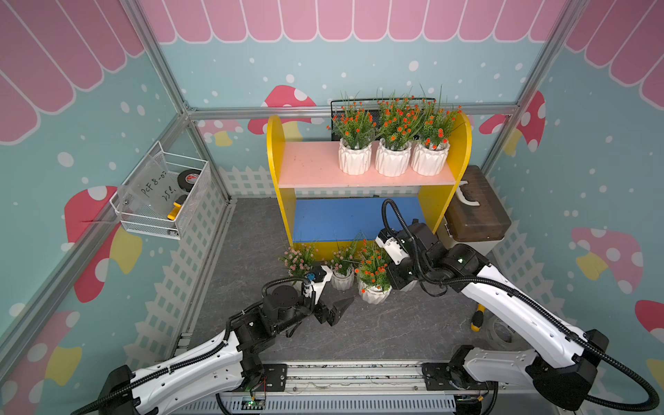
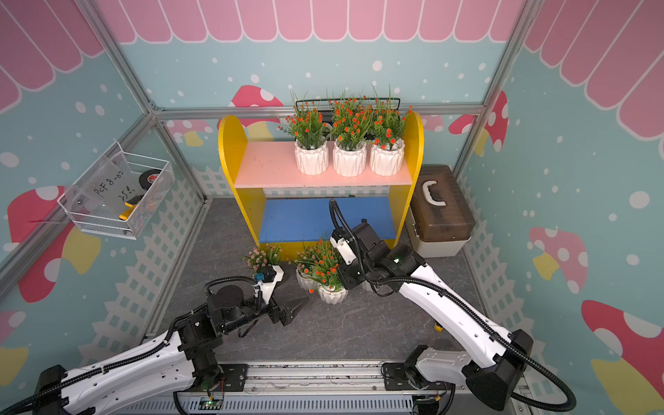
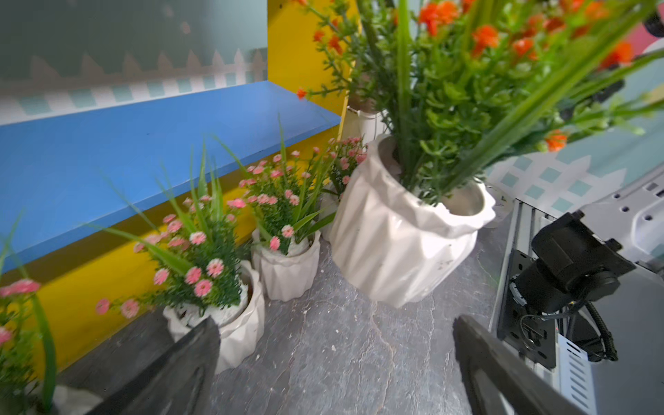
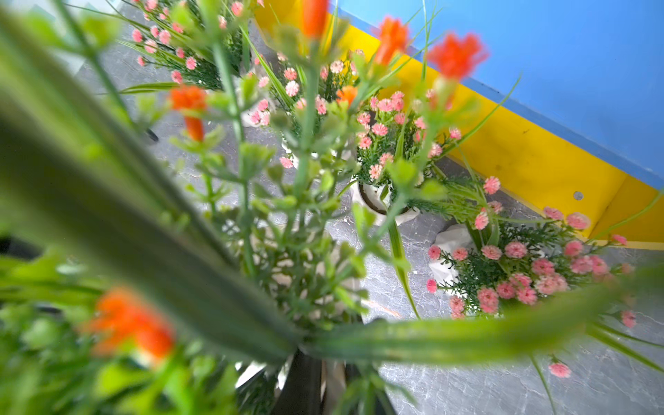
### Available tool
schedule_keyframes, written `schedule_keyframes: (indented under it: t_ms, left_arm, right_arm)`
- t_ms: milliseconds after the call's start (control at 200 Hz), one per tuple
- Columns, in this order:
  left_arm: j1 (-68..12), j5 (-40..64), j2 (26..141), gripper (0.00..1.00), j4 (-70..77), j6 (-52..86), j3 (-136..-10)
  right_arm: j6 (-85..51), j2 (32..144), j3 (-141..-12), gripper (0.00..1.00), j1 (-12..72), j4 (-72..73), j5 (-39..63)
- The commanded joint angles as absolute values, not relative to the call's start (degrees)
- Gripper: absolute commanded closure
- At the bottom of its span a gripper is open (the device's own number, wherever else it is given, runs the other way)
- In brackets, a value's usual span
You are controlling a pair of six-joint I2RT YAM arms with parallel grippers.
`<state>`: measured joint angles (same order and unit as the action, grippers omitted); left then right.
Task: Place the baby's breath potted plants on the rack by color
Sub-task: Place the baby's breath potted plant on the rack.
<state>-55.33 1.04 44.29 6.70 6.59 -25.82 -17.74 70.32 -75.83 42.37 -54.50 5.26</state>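
- Our right gripper is closed on the rim of the orange-flowered pot. A one-sided rim pinch may let the pot swing or slip on the lift.
- Pink-flowered pots crowd just beyond those fingers, and tangled sprigs could tip one.
- Our left gripper gapes empty, near the pot's other side. Swinging into it would knock the pot loose.
- The rack holds its pink board above and beyond the fingers, and we could catch its front edge.
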Motion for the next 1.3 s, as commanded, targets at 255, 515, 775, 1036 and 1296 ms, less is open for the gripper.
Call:
schedule_keyframes:
  t_ms: [255, 515, 775, 1036, 1296]
  left_arm:
    - [-60.3, -4.6, 50.6, 0.00, 20.1, 1.4, -25.7]
    - [-62.1, -5.5, 55.9, 0.01, 21.9, 0.3, -28.1]
    - [-64.1, -8.0, 60.9, 0.01, 24.3, -0.9, -30.0]
    - [-65.3, -10.8, 63.5, 0.01, 25.3, -1.6, -31.1]
    - [-65.6, -14.2, 63.4, 0.01, 26.5, -1.4, -30.7]
  right_arm:
    - [-16.6, 71.7, -80.0, 0.99, 41.8, -51.6, 11.7]
    - [-17.3, 72.4, -80.6, 0.99, 41.8, -50.1, 14.2]
    - [-18.0, 72.5, -80.3, 1.00, 41.8, -48.9, 16.2]
    - [-18.9, 72.5, -79.5, 1.00, 41.8, -47.2, 18.2]
    - [-19.5, 72.3, -78.3, 1.00, 41.8, -46.3, 18.6]
